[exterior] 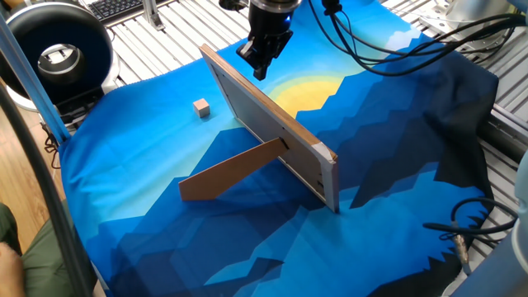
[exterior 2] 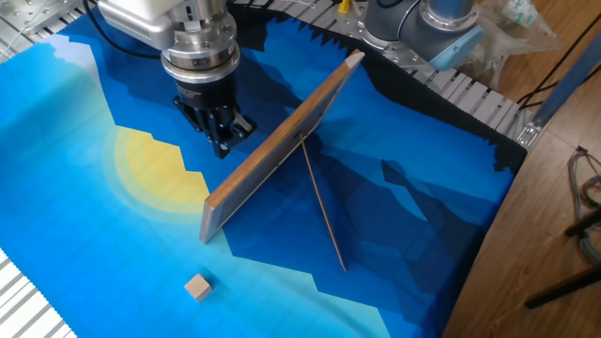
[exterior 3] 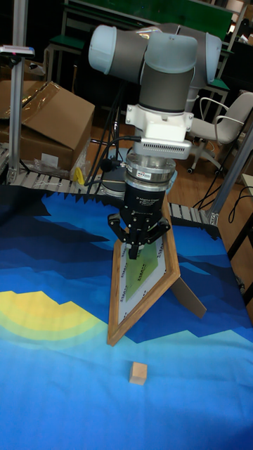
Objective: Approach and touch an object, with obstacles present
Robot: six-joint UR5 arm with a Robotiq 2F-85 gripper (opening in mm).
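The object, a tiny light-tan cube [exterior: 201,107] [exterior 2: 197,286] [exterior 3: 138,373], lies alone on the blue cloth. The obstacles stand between it and the arm: a long thin board [exterior: 272,124] [exterior 2: 277,150] [exterior 3: 140,281] upright on its edge, propped by a brown plank [exterior: 231,173] [exterior 2: 322,216] [exterior 3: 190,292]. My gripper [exterior: 261,73] [exterior 2: 223,150] [exterior 3: 133,255] hangs point-down above the cloth on the far side of the board from the cube, near the board's end and the yellow patch. Its fingers are shut together on nothing.
The printed blue cloth [exterior: 396,148] covers the table. A black round device [exterior: 54,49] sits past the cloth's corner, and cables [exterior: 396,49] trail from the arm over the slatted table. A cardboard box [exterior 3: 42,126] and a chair [exterior 3: 228,126] stand behind the robot.
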